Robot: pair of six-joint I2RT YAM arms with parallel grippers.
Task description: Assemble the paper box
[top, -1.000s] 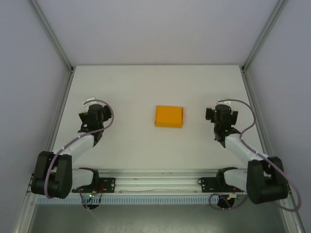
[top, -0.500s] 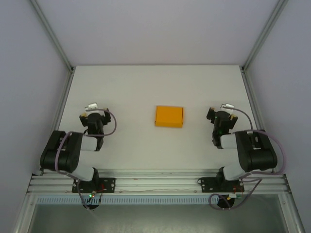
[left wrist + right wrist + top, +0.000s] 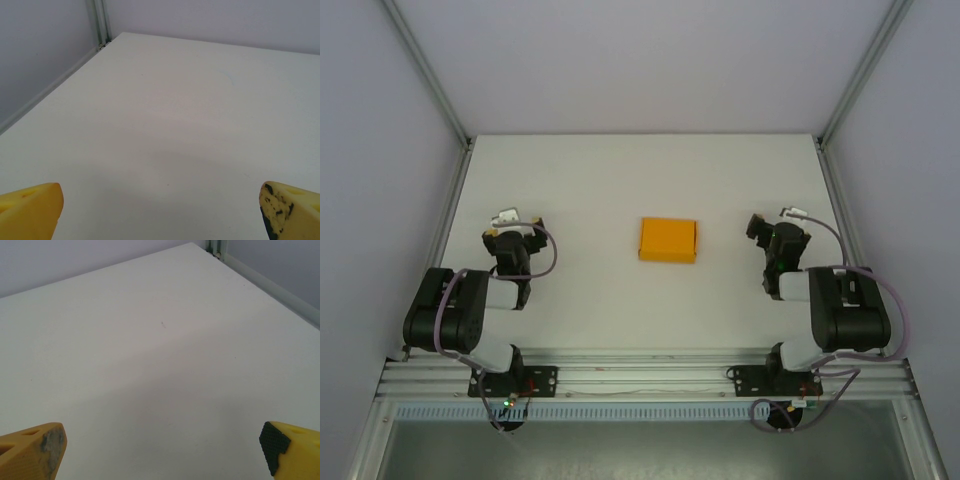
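- Sitting near the middle of the white table (image 3: 620,170), the paper box (image 3: 668,240) lay as a low orange rectangle, its long side running from 9 o'clock to 3 o'clock, with nothing touching it.
- The left gripper (image 3: 512,232) hung at about 9 o'clock from the box and well apart from it. In the left wrist view the gripper (image 3: 160,212) had its yellow fingers (image 3: 30,210) spread wide to the frame's two lower corners, with only bare table between them.
- The right gripper (image 3: 772,235) hung at about 3 o'clock from the box, also well apart. In the right wrist view it (image 3: 160,452) was spread just as wide and held nothing.
- Judged from its look, the box was thin card: very light, fairly smooth, stiff along its folds but easy to crush or crease across a face. It would probably slide on the table if pushed from one side alone.
- A sound hold would be a light pinch on an edge or a free flap, at the 9 o'clock or 3 o'clock end, while the other arm steadied the opposite end. A squeeze across the whole body would risk buckling it.
- The box was the one container in view. Its top face looked flat and unbroken from above, so whether anything lay inside could not be told, nor whether every tab was tucked home.
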